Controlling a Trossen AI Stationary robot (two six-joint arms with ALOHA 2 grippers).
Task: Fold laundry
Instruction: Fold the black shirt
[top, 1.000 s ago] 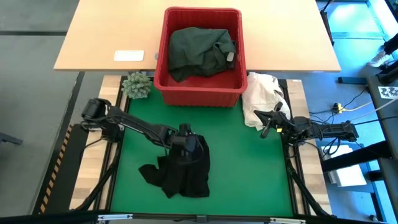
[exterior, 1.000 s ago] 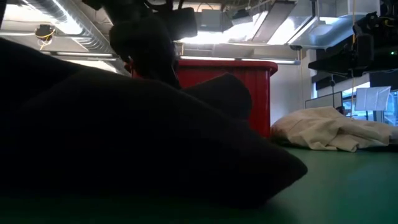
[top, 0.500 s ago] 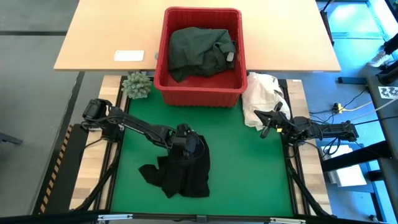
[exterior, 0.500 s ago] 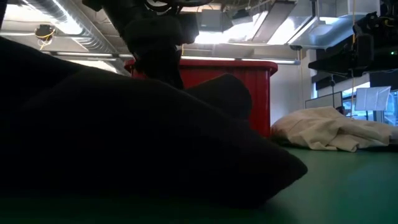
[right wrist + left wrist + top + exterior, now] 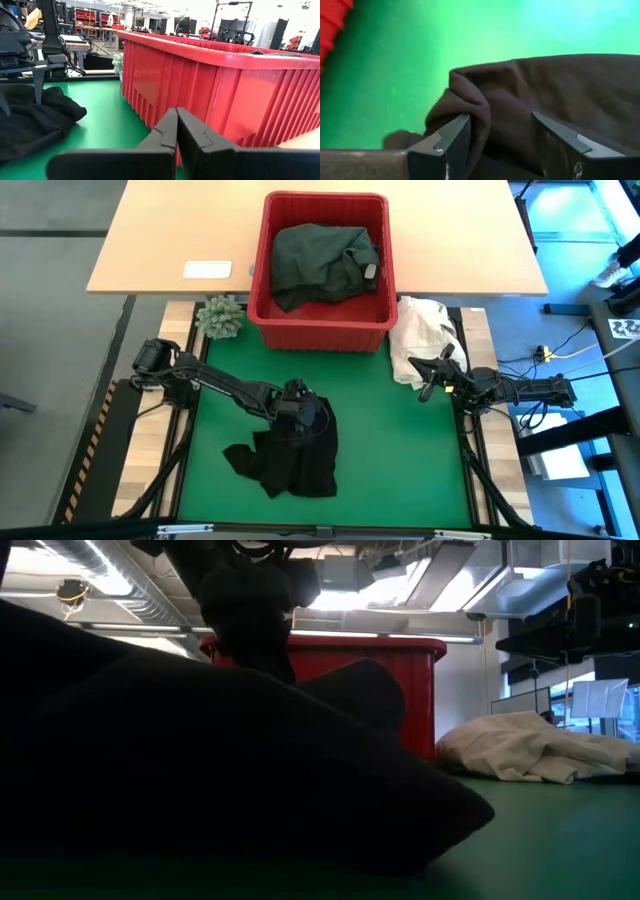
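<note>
One black garment [image 5: 290, 460] is seen crumpled on the green bench [image 5: 400, 450], the left gripper [image 5: 507, 135] at its upper edge, fingers [image 5: 451, 142] apart around a fold. The right gripper [image 5: 176, 125], fingers together, is held near the one cream-white cloth heap [image 5: 422, 332]. One dark green garment [image 5: 322, 262] lies in the red basket [image 5: 320, 330].

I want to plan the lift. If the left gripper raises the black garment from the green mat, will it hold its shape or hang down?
The black garment lies crumpled in soft folds, so it probably droops. A fold sits between the open left gripper fingers; the rest likely trails behind. It looks light.
</note>
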